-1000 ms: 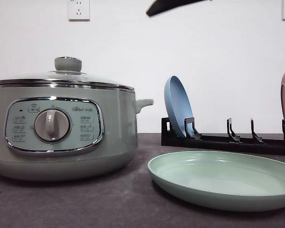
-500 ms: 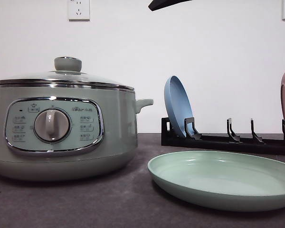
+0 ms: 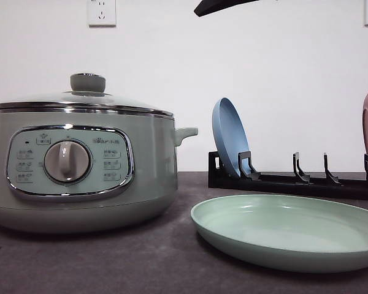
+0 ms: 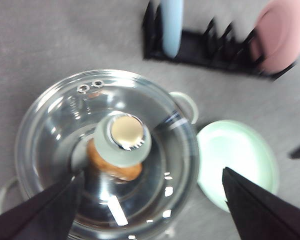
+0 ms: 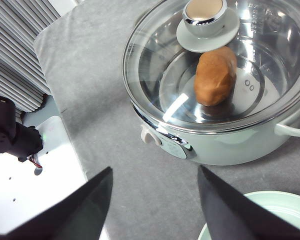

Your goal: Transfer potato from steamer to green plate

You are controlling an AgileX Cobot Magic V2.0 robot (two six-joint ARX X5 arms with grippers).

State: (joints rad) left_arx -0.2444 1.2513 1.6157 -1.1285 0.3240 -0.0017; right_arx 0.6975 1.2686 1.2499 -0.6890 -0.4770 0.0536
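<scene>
Front view: steamer (image 3: pixel 80 165) stands closed, dial panel facing the camera, with the green plate (image 3: pixel 288 229) beside it on the grey table (image 3: pixel 141 263); the pot wall hides what is inside.
Right wrist view: through the glass lid (image 5: pixel 240 70) the potato (image 5: pixel 216 75) lies on the pot floor, beyond the right gripper (image 5: pixel 155 205) and partly under the lid knob (image 5: pixel 205 15).
Potato axis: long axis runs from the knob toward the dial side of the pot.
Left wrist view: potato (image 4: pixel 115 165) peeks out from under the knob (image 4: pixel 122 139), just ahead of the left gripper (image 4: pixel 152 207).
Left pincer: fingers spread wide apart, holding nothing, above the lid.
Right pincer: fingers apart, holding nothing, above the table short of the pot.
Rack (image 3: pixel 294 177): behind the plate, holding a blue plate (image 3: pixel 230 138) on edge.
</scene>
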